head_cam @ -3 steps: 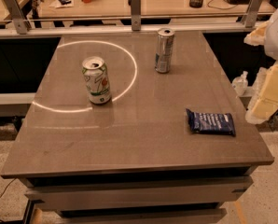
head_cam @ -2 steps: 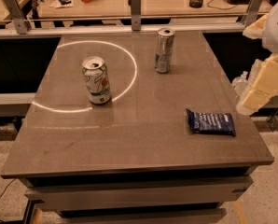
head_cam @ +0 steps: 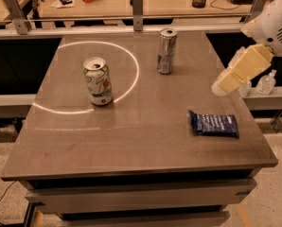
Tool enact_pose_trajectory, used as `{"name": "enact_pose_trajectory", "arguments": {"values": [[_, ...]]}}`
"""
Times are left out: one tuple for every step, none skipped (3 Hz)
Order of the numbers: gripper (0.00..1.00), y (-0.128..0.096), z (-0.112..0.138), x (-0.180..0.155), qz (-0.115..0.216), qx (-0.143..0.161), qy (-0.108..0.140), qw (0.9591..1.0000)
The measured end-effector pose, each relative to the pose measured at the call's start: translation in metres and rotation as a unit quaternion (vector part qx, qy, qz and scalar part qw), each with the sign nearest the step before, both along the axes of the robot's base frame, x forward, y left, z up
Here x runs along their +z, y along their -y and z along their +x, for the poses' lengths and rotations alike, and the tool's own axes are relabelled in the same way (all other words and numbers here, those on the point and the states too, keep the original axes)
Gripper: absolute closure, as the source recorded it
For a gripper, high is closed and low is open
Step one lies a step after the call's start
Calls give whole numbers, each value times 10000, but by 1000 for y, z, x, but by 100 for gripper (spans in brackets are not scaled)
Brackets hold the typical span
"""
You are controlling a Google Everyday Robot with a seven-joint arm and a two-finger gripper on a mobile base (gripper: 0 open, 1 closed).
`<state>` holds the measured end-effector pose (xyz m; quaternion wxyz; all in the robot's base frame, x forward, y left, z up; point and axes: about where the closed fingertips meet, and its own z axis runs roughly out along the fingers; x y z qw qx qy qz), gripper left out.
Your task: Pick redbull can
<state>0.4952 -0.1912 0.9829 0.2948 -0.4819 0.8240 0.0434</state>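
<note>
The redbull can [head_cam: 166, 51] is slim and silver with blue panels. It stands upright at the back middle of the brown table [head_cam: 131, 141]. My gripper [head_cam: 222, 86] is cream-coloured on a white arm. It hangs above the table's right edge, to the right of the can and well apart from it, pointing down and to the left. It holds nothing that I can see.
A wider white can with green and red markings [head_cam: 98, 82] stands upright at the left middle, inside a ring of light. A dark blue snack packet [head_cam: 213, 124] lies flat near the right front. A small clear bottle [head_cam: 265, 83] stands off the table's right side. A cluttered desk lies behind.
My gripper has moved left, from beyond the right edge to over the table's right side. The cans and the packet have not moved.
</note>
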Motion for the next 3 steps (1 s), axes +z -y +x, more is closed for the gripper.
{"name": "enact_pose_trajectory", "arguments": {"values": [[0, -11, 21, -13, 823, -205, 106, 9963], [0, -21, 37, -23, 1533, -231, 368, 9872], [0, -28, 50, -30, 1909, -148, 702, 9790]]}}
